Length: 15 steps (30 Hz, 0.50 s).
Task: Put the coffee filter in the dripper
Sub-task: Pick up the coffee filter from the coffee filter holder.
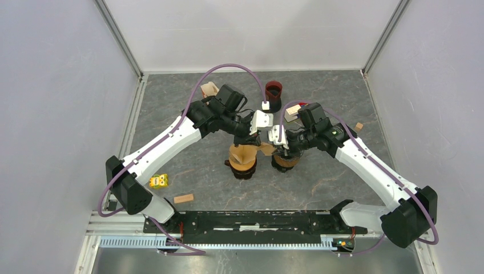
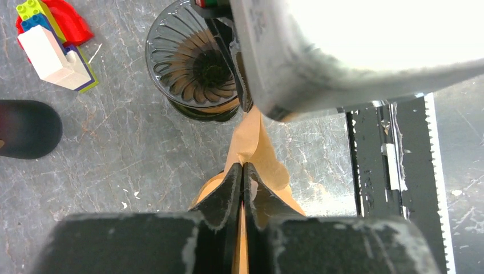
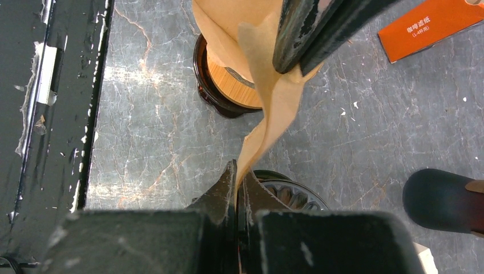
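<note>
A brown paper coffee filter is stretched between both grippers, above the table. My left gripper is shut on one edge of it, and the filter runs away from those fingers toward the right gripper. My right gripper is shut on the other edge. The dark ribbed glass dripper stands right under the right gripper, its rim showing beside the fingers. In the top view both grippers meet over the dripper and the filter stand.
A stand of brown filters on a dark base is left of the dripper and also shows in the right wrist view. A dark red cup, toy bricks, an orange box, a yellow toy and a wooden block lie around.
</note>
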Tool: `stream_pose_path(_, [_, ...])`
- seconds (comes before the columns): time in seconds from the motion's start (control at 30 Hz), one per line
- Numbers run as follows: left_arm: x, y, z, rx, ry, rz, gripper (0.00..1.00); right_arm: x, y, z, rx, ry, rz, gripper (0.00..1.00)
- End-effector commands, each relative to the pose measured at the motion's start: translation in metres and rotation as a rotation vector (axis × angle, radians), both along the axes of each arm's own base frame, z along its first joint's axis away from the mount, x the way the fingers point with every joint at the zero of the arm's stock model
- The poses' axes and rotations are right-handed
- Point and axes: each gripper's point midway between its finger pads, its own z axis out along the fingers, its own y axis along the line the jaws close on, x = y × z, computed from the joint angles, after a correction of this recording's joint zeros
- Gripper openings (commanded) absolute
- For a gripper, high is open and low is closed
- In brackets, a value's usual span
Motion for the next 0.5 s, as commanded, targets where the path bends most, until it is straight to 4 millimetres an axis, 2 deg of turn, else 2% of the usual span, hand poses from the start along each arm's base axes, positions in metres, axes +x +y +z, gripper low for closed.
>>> stream_pose_path(0.0, [-0.01,-0.004,0.024,-0.067,0.007,-0.018,0.03,0.003,0.0,0.007,0.016,-0.04,-0.006,0.01])
stream_pose_path(0.13, [-0.009,-0.002,0.025,-0.063,0.025,0.014,0.02,0.004,-0.001,0.006,0.007,-0.048,-0.014,0.06])
stream_pose_path(0.27, [-0.003,-0.001,0.028,-0.059,0.048,0.103,0.02,0.01,-0.003,0.008,0.001,-0.071,-0.043,0.16])
stream_pose_path(0.37, [0.007,-0.001,0.031,-0.067,0.058,0.194,0.02,0.018,-0.007,0.013,-0.012,-0.108,-0.079,0.26])
stream_pose_path(0.47, [0.016,-0.001,0.036,-0.079,0.06,0.268,0.02,0.027,-0.011,0.025,-0.022,-0.166,-0.115,0.41])
